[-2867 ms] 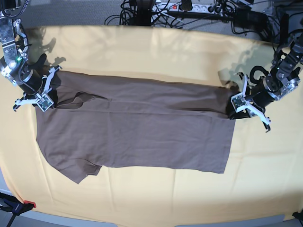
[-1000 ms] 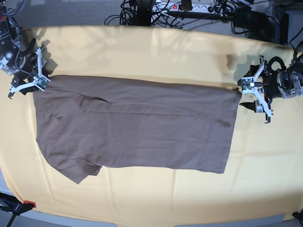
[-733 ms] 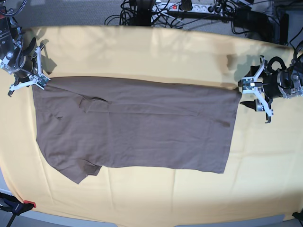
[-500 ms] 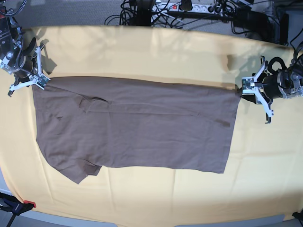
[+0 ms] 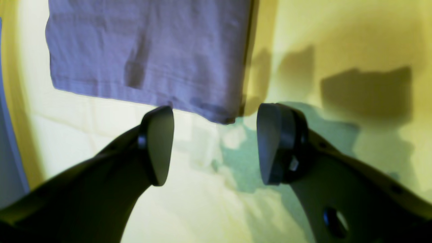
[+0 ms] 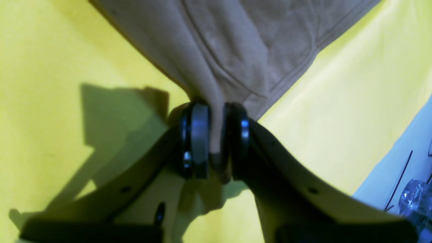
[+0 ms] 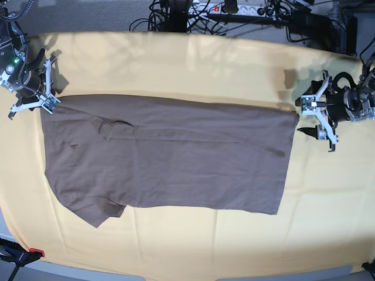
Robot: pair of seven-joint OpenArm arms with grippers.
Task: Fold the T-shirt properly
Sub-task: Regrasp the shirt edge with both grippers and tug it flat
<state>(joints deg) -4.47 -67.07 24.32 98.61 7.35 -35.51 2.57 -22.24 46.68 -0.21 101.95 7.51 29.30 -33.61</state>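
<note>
T-shirt [image 7: 170, 155] is lying flat on the yellow cloth [image 7: 193, 64] covering the counter, spanning it side to side. It is looking light, limp and prone to bunching. My right tool [image 6: 216, 141] is pinching its shoulder corner; my left tool [image 5: 214, 145] is standing apart just off the hem corner, gripping nothing.

One plain taupe short-sleeved T-shirt [image 7: 167, 155], one large yellow cloth [image 7: 193, 64] under it. Two black-and-white grippers: left gripper [image 7: 319, 120] at 3 o'clock, right gripper [image 7: 32, 88] at 10 o'clock. One orange-tipped clamp [image 7: 20, 256] at 7 o'clock.
</note>
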